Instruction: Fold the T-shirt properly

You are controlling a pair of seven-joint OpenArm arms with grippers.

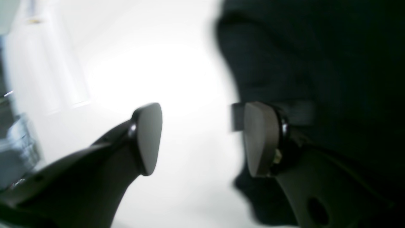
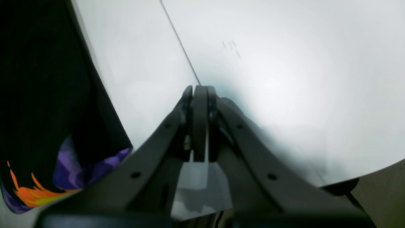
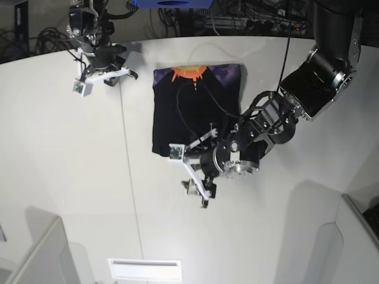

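Cloth first: you have the T-shirt (image 3: 196, 112) lying on the white table (image 3: 71, 177) as a folded, roughly rectangular black block, with its orange, yellow and purple print showing along the edge farthest from the base camera. Nothing in these views acts as a container, and nothing sits on the shirt.

Your left gripper (image 1: 202, 139) has its jaws spread apart with bare table showing between them. Nothing is clamped there. In the left wrist view one pad (image 1: 261, 139) sits right at the shirt's edge, against a dark fold of fabric, while the other pad (image 1: 148, 137) hangs over plain tabletop beside the shirt. You cannot tell from the blur whether that pad presses the cloth or only overlaps it. In the base view this gripper (image 3: 198, 186) is at the shirt's near edge, just off the corner.

Your right gripper (image 2: 200, 95) is pinched fully together and empty, over bare table just beside the shirt's printed end, not touching it.

The shirt looks soft and matte, with rounded folds at its edge. The pads are smooth, grey and flat-faced, on dark curved fingers. The table is glossy white with a thin seam (image 2: 180, 41) running across it.
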